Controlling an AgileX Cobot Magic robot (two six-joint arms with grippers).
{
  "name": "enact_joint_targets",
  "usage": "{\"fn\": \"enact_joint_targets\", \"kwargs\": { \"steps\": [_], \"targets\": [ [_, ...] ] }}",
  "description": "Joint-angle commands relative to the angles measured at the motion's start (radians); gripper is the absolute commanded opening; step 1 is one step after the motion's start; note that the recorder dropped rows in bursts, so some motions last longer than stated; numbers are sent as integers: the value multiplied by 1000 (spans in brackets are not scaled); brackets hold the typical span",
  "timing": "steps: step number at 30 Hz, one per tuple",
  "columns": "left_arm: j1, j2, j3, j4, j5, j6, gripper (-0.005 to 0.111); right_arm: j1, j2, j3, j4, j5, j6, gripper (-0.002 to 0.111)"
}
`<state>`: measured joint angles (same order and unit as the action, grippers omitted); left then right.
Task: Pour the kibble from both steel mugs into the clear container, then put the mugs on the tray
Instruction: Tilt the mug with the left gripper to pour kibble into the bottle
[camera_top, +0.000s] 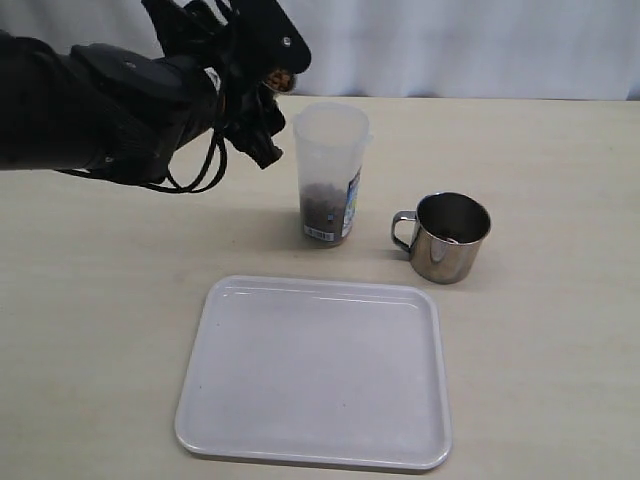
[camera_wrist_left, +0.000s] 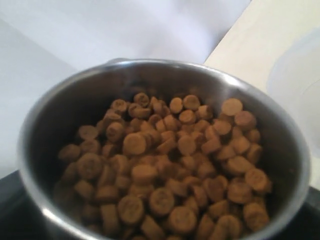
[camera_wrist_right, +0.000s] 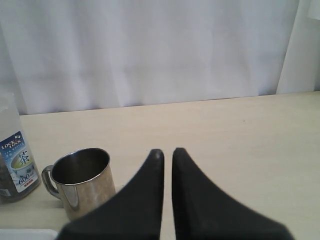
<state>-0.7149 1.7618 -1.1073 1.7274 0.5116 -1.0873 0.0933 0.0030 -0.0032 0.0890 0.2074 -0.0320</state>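
My left hand (camera_top: 268, 72) pinches the full mug (camera_wrist_left: 55, 120) high beside the container (camera_top: 330, 160) rim so the kibble (camera_wrist_left: 170, 165) can tip straight in.

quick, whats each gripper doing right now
Left gripper: shut on a steel mug full of kibble.
Right gripper: shut, holding nothing.
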Motion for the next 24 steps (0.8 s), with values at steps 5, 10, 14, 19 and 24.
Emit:
{"fn": "enact_joint_targets", "kwargs": {
  "steps": [5,10,14,19,24],
  "targets": [
    [-48,41,-24,17,92,120,0,3,-3,3,5,3,-5,5],
    [-53,41,-24,17,82,122,0,3,-3,3,5,3,-5,5],
    [-53,43,-52,17,77,124,0,3,-3,3,5,3,-5,5],
    [-53,45,-79,17,76,151,0,3,-3,3,5,3,-5,5],
    [-53,68,-82,17,92,210,0,3,-3,3,5,3,-5,5]
  ]
}}
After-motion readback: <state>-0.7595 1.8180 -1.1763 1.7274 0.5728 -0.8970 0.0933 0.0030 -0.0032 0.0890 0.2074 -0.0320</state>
